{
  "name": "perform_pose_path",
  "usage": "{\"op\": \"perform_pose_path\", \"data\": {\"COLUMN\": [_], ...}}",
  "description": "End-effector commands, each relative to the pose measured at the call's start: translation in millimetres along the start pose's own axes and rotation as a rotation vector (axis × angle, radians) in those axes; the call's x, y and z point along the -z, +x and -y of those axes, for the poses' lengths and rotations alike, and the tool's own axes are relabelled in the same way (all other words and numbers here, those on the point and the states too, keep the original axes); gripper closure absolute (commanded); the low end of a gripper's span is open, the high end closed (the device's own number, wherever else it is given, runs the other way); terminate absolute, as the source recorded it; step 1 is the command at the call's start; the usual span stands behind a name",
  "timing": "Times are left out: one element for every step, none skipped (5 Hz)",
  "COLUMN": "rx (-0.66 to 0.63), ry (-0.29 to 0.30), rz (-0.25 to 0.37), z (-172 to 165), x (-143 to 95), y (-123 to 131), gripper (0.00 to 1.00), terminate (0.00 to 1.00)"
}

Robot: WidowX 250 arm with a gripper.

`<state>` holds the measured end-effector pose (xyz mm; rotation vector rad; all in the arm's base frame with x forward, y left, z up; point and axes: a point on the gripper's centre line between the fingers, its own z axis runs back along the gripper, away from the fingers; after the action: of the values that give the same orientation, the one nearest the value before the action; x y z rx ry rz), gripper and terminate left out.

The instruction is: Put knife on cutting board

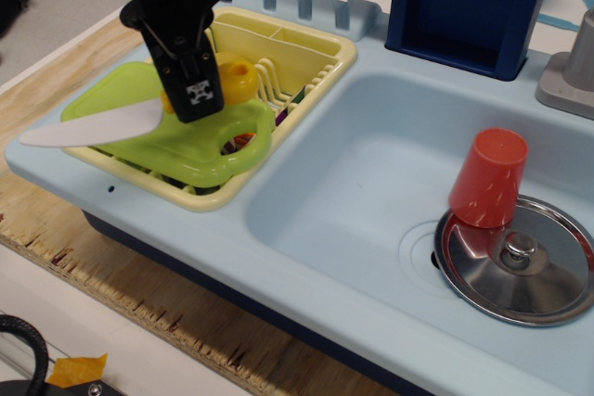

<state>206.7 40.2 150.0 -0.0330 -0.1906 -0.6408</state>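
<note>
Far left, the white blade tip of the knife (93, 128) pokes out past the left edge of the cutting board (186, 146), hanging over the light-blue counter rim. Blade runs back to the right, low over the green board, w/ its yellow handle up by my gripper (198, 97). My jaws are clamped on the knife at the handle end, black finger w/ a small white marker in front of it, so I can't see the contact itself. Can't tell if the blade is touching the board or just above it. Board lies tilted across the front-left part of the pale yellow dish rack (316, 62), oval handle hole at its right corner, something orange showing thru the hole. Behind the rack, a row of blue-grey upright tabs on the counter back. Right of the rack, the sink basin (371, 183), light blue. In its right part, a red cup (489, 178) upside down, leaning on a round metal lid (520, 261) w/ a knob in the middle. Behind the basin, a dark blue box (469, 2); at the far right edge, a grey faucet base (571, 71).
</note>
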Motion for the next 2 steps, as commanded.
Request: {"op": "perform_pose_path", "data": {"rx": [0.019, 0.007], "ry": [-0.006, -0.064], "rz": [0.009, 0.029], "z": [-19.4, -19.1], "x": [-4.1, 0.9], "y": [3.0, 2.5], "gripper": [1.00, 0.00], "terminate": [0.00, 0.00]}}
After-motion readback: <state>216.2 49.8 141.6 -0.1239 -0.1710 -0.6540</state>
